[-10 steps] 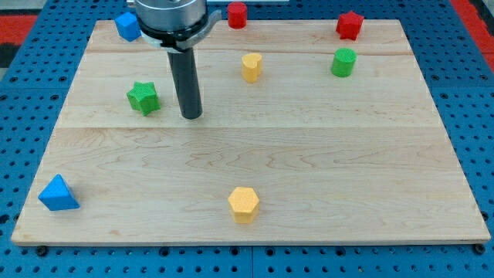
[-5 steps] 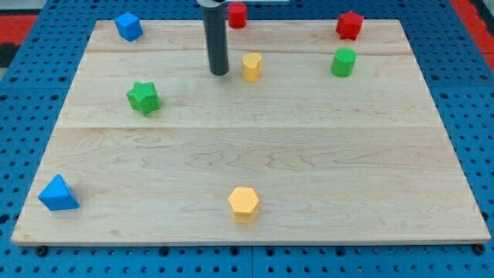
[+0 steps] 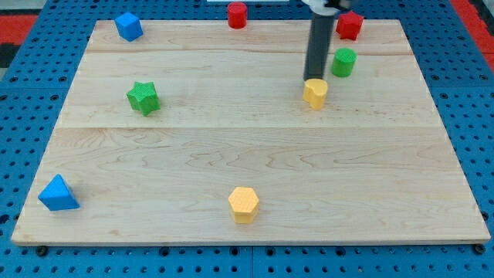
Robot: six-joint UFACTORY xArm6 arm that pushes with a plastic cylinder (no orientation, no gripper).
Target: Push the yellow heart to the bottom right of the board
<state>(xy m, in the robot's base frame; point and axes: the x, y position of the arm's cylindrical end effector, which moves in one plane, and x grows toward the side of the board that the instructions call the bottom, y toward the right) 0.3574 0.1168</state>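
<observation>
The yellow heart (image 3: 315, 94) lies on the wooden board (image 3: 247, 154), right of centre in the upper half. My dark rod comes down from the view's top, and my tip (image 3: 314, 79) touches the heart's upper edge. A green cylinder (image 3: 344, 62) stands just up and right of the heart. A red star (image 3: 350, 25) sits near the board's top right, just right of the rod.
A yellow hexagon (image 3: 244, 205) sits at bottom centre. A blue triangle (image 3: 58, 193) is at bottom left. A green star (image 3: 143, 97) is at the left. A blue block (image 3: 128, 25) is at top left and a red cylinder (image 3: 237, 15) at top centre.
My tip swept from left of centre up and right to the heart, then pushed it right and slightly down, from top centre to beside the green cylinder.
</observation>
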